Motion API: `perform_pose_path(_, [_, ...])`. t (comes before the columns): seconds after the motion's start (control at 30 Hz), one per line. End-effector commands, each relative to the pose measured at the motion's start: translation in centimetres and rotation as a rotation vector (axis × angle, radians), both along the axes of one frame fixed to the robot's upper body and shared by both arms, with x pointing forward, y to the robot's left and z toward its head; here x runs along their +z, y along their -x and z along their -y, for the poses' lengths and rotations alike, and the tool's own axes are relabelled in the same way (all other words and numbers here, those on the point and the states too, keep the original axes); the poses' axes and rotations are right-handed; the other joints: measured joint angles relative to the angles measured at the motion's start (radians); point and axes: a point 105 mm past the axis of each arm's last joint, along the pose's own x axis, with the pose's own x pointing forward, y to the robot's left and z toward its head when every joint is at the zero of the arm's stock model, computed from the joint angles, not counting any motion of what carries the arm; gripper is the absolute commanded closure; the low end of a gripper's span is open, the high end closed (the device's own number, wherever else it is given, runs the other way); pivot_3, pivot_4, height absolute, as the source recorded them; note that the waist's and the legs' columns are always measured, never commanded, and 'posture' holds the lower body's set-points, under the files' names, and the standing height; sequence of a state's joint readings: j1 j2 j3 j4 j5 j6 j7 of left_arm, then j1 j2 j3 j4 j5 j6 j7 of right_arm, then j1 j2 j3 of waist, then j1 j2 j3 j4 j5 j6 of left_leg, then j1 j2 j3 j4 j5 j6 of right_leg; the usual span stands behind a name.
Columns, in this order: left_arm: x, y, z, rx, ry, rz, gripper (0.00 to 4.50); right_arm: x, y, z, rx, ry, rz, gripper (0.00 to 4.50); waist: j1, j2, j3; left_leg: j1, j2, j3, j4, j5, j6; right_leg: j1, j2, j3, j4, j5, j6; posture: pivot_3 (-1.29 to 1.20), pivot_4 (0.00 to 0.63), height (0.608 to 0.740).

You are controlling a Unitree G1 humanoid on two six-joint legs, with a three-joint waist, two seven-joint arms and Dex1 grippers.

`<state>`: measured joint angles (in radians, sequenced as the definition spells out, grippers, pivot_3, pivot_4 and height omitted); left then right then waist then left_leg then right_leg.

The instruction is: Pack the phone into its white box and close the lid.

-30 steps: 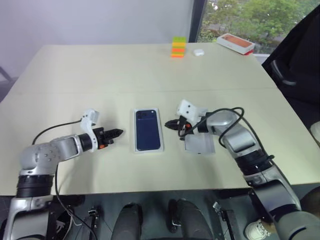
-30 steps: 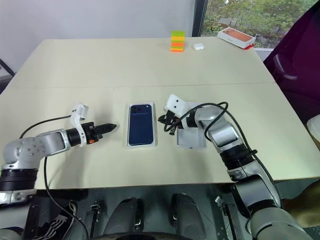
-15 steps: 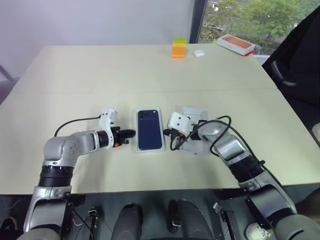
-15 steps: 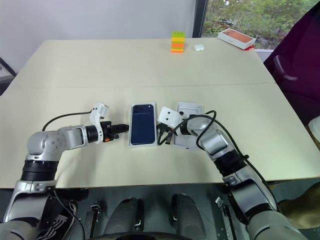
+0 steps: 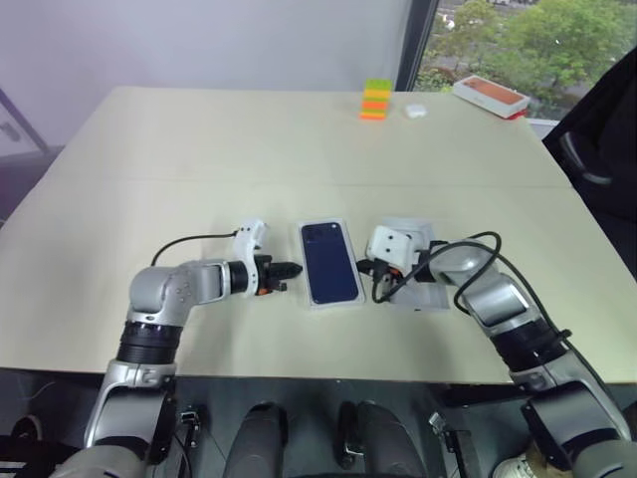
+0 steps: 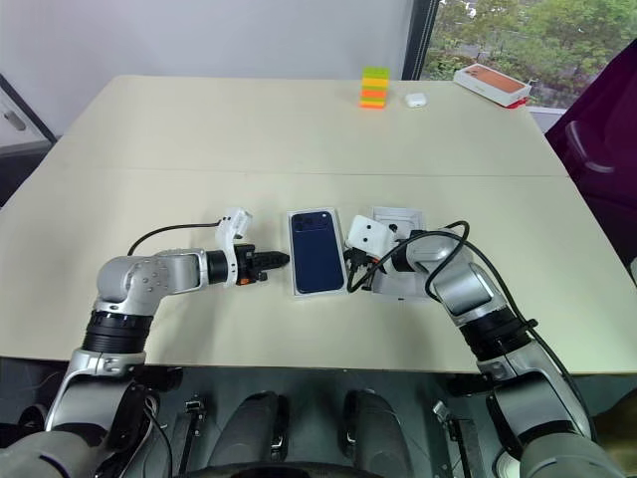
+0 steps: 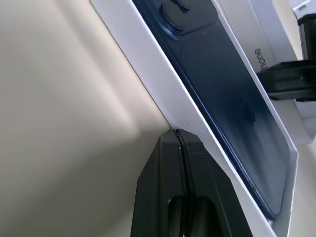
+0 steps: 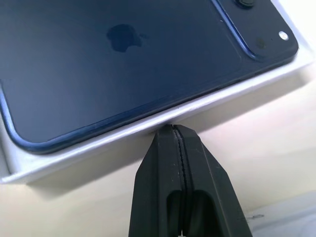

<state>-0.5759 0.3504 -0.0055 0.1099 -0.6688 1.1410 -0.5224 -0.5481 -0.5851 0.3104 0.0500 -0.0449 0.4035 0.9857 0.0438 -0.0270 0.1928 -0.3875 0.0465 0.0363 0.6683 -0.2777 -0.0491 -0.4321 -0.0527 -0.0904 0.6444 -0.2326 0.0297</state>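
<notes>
The dark navy phone (image 5: 330, 264) lies back up in the white box (image 5: 336, 304) at the table's near middle, camera cluster at the far corner. My left gripper (image 5: 294, 267) is shut, its tip against the box's left wall (image 7: 163, 101). My right gripper (image 5: 366, 269) is shut too, its tip at the box's right wall (image 8: 163, 116). The lid (image 6: 400, 213) lies just right of the box, white inside up, partly under my right arm. Its side wall (image 7: 256, 44) carries printed lettering.
At the table's far edge stand a stack of coloured blocks (image 5: 376, 101), a small white case (image 5: 415, 112) and an orange-topped box (image 5: 490, 96). A dark chair (image 5: 607, 129) is at the right. A seam crosses the table behind the box.
The camera has swung, shifting the whole picture. My left gripper moved right up to the box's left wall, and my right gripper closed the gap to its right wall. Both stayed shut.
</notes>
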Motion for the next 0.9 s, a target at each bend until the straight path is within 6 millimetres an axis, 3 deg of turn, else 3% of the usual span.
perform_pose_path(0.03, [-0.8, 1.0, 3.2, -0.127, 0.004, -0.02, 4.45, -0.8, 1.5, -0.2, 0.05, 0.014, -0.043, 4.5, 0.0, 0.0, 0.0, 0.0, 0.0, 0.0, 0.0, 0.0, 0.0, 0.0, 0.0, 0.0, 0.0, 0.0, 0.0, 0.0, 0.15, 0.74])
perform_pose_path(0.37, [-0.6, 2.0, 6.0, -0.221, 0.025, -0.018, 4.45, -0.6, 1.4, 1.9, -0.009, 0.049, -0.028, 4.5, -0.001, 0.0, 0.0, 0.0, 0.0, -0.001, 0.0, -0.001, 0.001, 0.002, 0.0, -0.001, -0.003, 0.0, 0.001, 0.0, 0.15, 0.74])
perform_pose_path(0.53, [-0.8, 2.4, 6.3, -0.235, 0.029, -0.029, 4.45, -0.9, 1.4, 2.7, -0.012, 0.084, -0.028, 4.5, -0.001, 0.0, 0.0, 0.0, -0.001, -0.001, 0.0, -0.001, 0.001, 0.003, -0.001, -0.002, -0.004, -0.001, 0.001, 0.0, 0.15, 0.74])
perform_pose_path(0.77, [-0.3, 1.8, 5.1, -0.2, 0.013, 0.016, 4.45, -0.4, 1.4, 2.2, 0.005, 0.062, -0.025, 4.5, -0.004, 0.0, -0.001, 0.0, -0.001, -0.002, 0.0, -0.001, 0.002, 0.004, -0.002, -0.002, -0.005, -0.001, 0.001, 0.0, 0.15, 0.74])
perform_pose_path(0.9, [0.3, 1.6, 3.4, -0.184, 0.003, 0.075, 4.45, 1.2, 1.5, 1.7, 0.0, -0.039, -0.072, 4.5, -0.008, 0.0, 0.0, 0.0, -0.001, -0.003, 0.0, -0.001, 0.002, 0.003, -0.001, -0.002, -0.005, 0.0, 0.001, 0.0, 0.15, 0.74])
